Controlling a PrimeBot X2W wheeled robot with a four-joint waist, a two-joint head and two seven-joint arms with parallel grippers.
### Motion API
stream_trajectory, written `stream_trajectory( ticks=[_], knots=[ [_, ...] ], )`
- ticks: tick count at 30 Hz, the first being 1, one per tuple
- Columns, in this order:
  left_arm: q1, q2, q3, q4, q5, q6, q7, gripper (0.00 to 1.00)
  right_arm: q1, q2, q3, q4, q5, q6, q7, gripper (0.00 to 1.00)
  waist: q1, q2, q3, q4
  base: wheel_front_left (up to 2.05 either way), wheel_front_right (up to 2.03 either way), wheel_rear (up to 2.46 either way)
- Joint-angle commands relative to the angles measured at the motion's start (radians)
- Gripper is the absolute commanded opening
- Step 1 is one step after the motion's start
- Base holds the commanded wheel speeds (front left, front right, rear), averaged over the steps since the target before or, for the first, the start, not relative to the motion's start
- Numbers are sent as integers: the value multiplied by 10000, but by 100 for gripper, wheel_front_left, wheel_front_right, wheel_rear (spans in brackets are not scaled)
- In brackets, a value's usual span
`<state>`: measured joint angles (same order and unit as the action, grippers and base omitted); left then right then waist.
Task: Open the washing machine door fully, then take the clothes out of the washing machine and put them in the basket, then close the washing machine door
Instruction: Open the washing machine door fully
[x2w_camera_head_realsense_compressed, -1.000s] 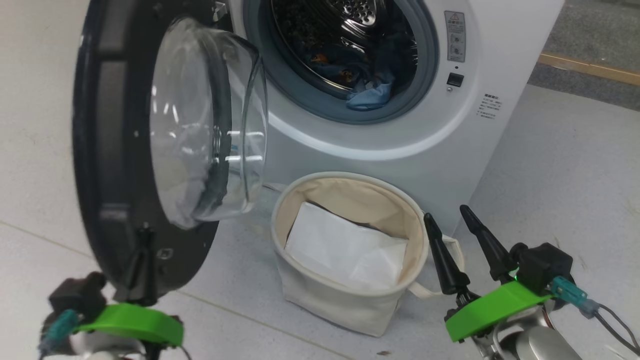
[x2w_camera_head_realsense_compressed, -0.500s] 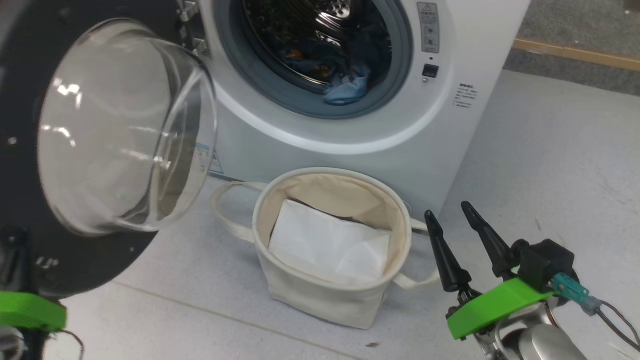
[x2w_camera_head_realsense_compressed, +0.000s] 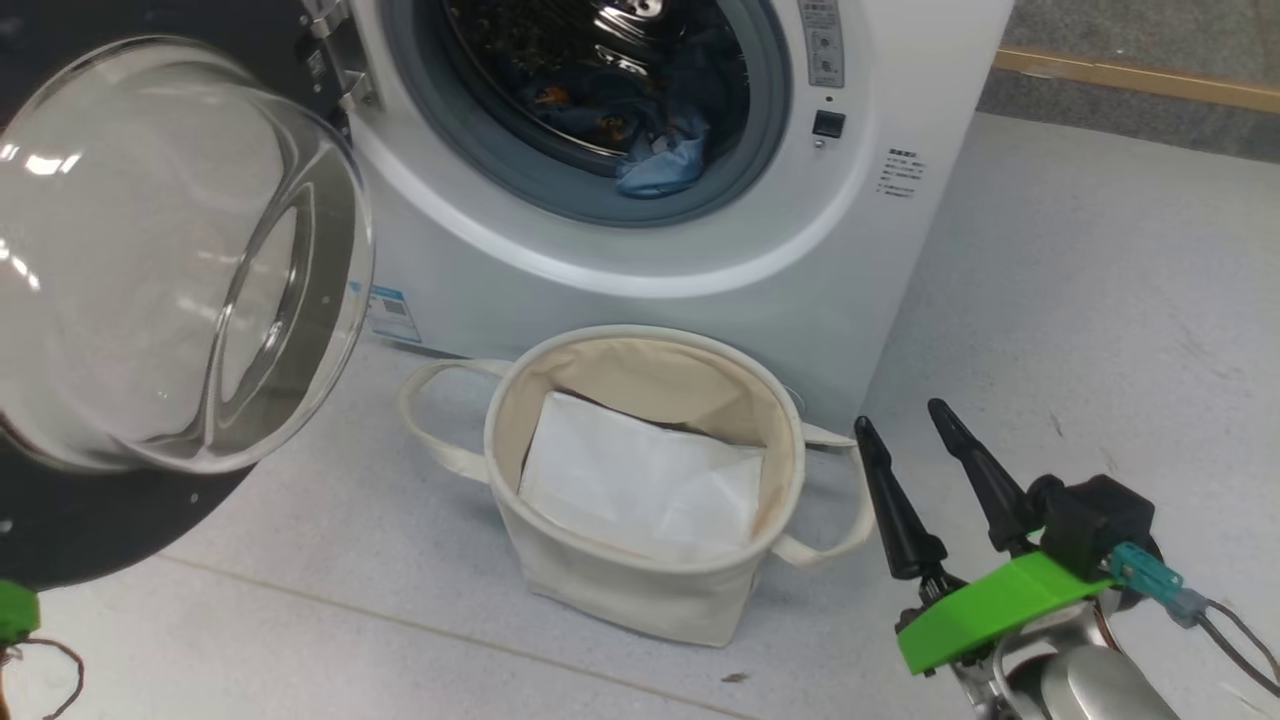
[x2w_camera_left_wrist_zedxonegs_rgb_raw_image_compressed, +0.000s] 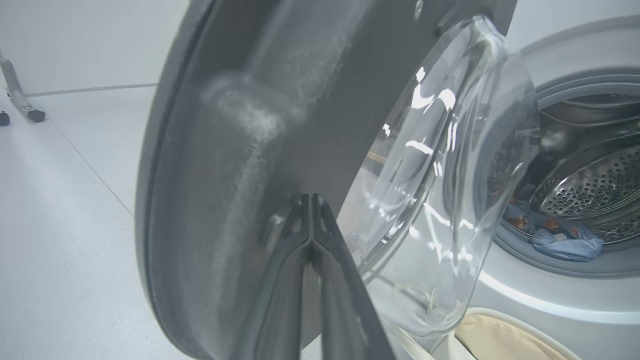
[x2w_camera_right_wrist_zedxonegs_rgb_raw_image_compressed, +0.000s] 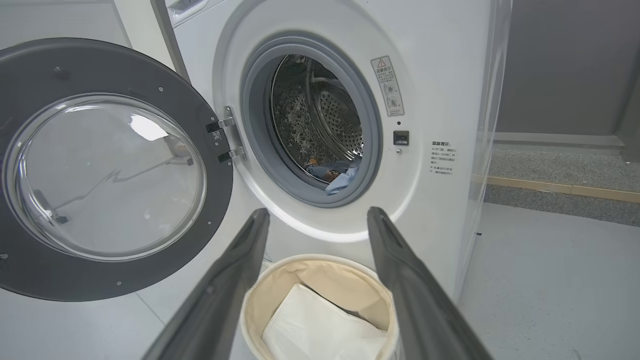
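**Door open, load in drum, right jaws free**

left gripper (x2w_camera_left_wrist_zedxonegs_rgb_raw_image_compressed: 311, 202): jaws pressed flat together, nothing between them. Tips sit against the dark inner face of the washing machine door (x2w_camera_left_wrist_zedxonegs_rgb_raw_image_compressed: 260, 100), just beside the glass dome (x2w_camera_left_wrist_zedxonegs_rgb_raw_image_compressed: 440, 165). Reads as a push contact, not a grip.

right gripper (x2w_camera_head_realsense_compressed: 900, 418): jaws spread wide, empty. It hovers low, just right of the basket (x2w_camera_head_realsense_compressed: 620, 590), pointing at the drum mouth.

Door hangs out to the left on its hinges. Can't tell if it's at its stop.

clothes (x2w_camera_head_realsense_compressed: 655, 165): low in the drum of the washing machine (x2w_camera_head_realsense_compressed: 640, 290), at the near lip, with one pale-blue fold lapping onto the grey seal (x2w_camera_right_wrist_zedxonegs_rgb_raw_image_compressed: 252, 135). None in the basket, just a white sheet (x2w_camera_head_realsense_compressed: 640, 480). Basket stands on the floor (x2w_camera_head_realsense_compressed: 1050, 300) right below the opening, close to the machine front. Can't tell if they touch.

Handling, my read:
- Fabric is light and limp, so it'll drape and trail, and may drag on the seal.
- Pinch that near fold where it's bunched and lift clear of the lip before pulling out.
- Basket is soft-sided, so drop from above and don't lean on the rim.
- Door is stiff but the dome is slick, so push on the rim.
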<state>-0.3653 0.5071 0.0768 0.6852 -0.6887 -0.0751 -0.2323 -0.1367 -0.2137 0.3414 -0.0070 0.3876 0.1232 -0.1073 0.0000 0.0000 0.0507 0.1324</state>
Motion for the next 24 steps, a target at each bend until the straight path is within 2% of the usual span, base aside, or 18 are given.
stream_trajectory(
  ticks=[1,6,10,11,12,19,24],
  knots=[
    [-490,412,289,-408,14,-91,-156,0,-236,89,97,-323,12,75,-146,100,0,0,-29,165,0,0,0],
    [-174,-15,-2,-1446,78,-249,-222,0,-218,143,77,-286,24,75,-222,100,0,0,-68,556,0,0,0],
    [172,-251,-112,-2235,-14,-208,-99,0,-227,187,71,-260,34,75,-257,100,0,0,-72,731,0,0,0],
    [294,-312,-120,-2557,-46,-175,-73,4,-237,204,79,-244,29,75,-268,100,0,0,-72,764,0,0,0],
    [423,-369,-121,-2864,-76,-121,-40,100,-245,222,83,-229,30,75,-281,100,0,0,-66,803,0,0,0],
    [1216,-405,-375,-4464,38,289,577,100,-356,334,282,-34,85,75,-370,100,0,0,-182,840,0,0,0],
    [1577,-687,-528,-5361,-219,341,850,100,-456,381,423,91,142,75,-449,100,0,0,-218,522,0,0,0]
  ],
)
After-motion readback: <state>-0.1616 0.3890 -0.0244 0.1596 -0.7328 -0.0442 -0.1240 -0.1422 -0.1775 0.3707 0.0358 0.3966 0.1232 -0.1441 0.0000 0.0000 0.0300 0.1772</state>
